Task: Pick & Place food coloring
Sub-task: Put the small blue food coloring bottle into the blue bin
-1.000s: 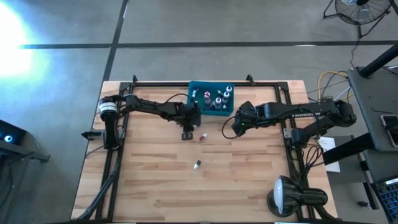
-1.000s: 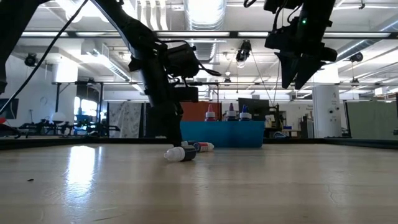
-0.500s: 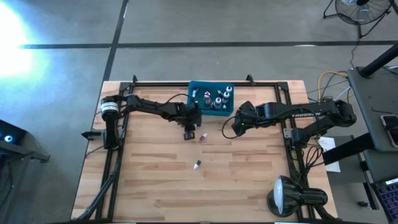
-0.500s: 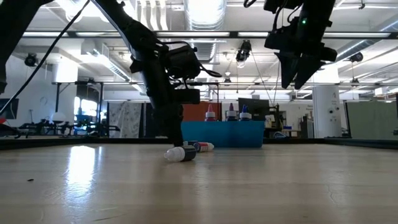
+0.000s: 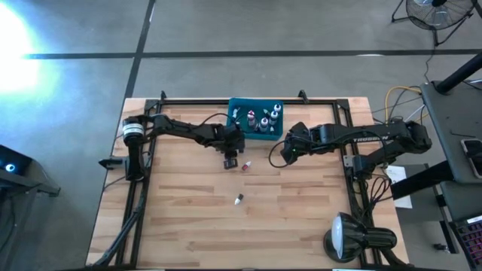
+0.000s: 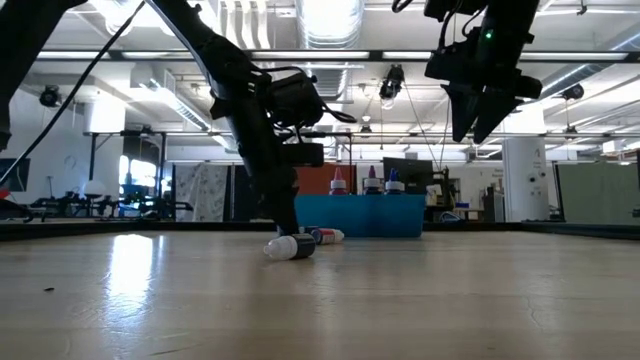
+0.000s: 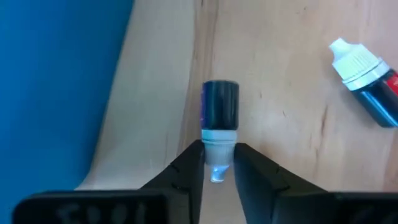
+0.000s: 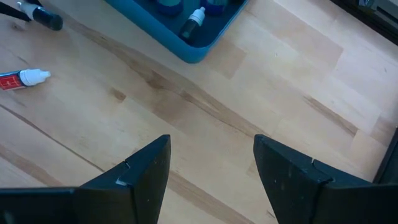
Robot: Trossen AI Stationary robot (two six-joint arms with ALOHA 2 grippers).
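Several food coloring bottles stand in the teal bin (image 5: 256, 117) at the table's far middle. A red bottle (image 5: 245, 164) lies on its side in front of the bin, and another bottle (image 5: 239, 199) lies nearer the table's middle. My left gripper (image 7: 219, 169) is down at the table beside the red bottle (image 7: 368, 82), shut on a dark bottle (image 7: 220, 104) with a white cap that lies near the bin's wall (image 7: 62, 93). My right gripper (image 8: 211, 168) is open and hovers above the table to the right of the bin (image 8: 186, 46), touching nothing. My left gripper pinches the dark bottle's white cap (image 7: 219, 142) between its two fingers (image 7: 189, 171), one on either side. The fingers lie along the bottle, coming at it from its cap end. The bottle lies on its side on the table, its dark body pointing away from the fingers.
A black metal frame (image 5: 248, 101) runs round the table's far and side edges. A lamp (image 5: 348, 235) stands at the near right corner. Bare wood lies across the table's near half (image 5: 226, 233).
My left gripper has edged a little toward the table's right, staying low at the table in front of the bin.
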